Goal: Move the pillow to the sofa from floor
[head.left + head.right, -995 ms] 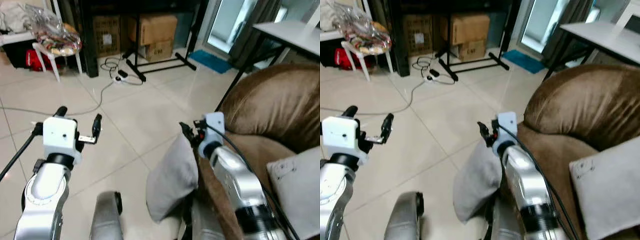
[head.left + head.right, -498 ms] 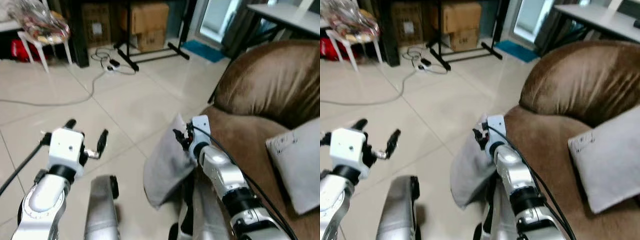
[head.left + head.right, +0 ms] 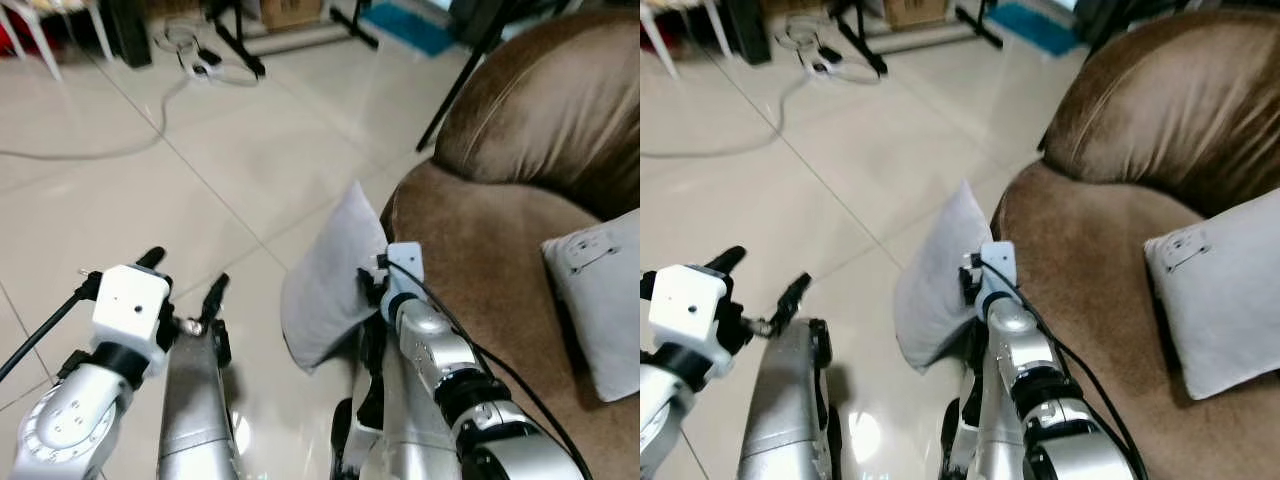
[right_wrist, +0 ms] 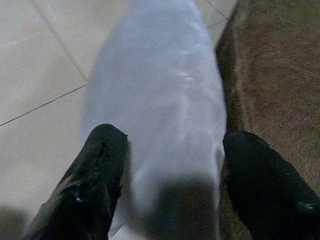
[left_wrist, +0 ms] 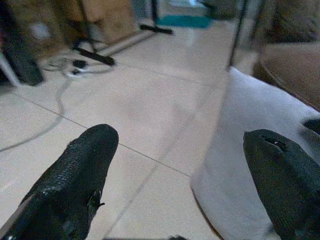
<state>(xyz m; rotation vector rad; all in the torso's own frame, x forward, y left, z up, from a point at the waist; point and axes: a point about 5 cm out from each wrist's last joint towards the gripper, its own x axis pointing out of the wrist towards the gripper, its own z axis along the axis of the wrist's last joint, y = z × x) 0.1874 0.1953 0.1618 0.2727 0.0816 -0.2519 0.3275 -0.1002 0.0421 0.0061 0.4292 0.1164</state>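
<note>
A grey pillow (image 3: 328, 276) stands on edge on the tiled floor and leans against the front of the brown sofa (image 3: 540, 130). My right gripper (image 3: 374, 287) is at the pillow's sofa-side edge, just below its top corner. In the right wrist view it (image 4: 175, 137) is open, and the pillow (image 4: 160, 95) lies between the two spread fingers (image 4: 102, 165). My left gripper (image 3: 183, 277) hangs open above the floor to the left of the pillow, with nothing in it. The left wrist view has the pillow (image 5: 250, 185) ahead of its fingertips.
A second grey pillow (image 3: 600, 300) rests on the sofa seat at the right. A cable (image 3: 100, 152) runs across the floor to a power strip (image 3: 200, 66) at the back. Black stand legs (image 3: 232, 42) and a blue mat (image 3: 408, 20) lie beyond.
The camera has tilted down and closer, so the whole scene shifted. My right gripper has dropped from the pillow's top corner to its sofa-side edge. The left arm has sunk lower.
</note>
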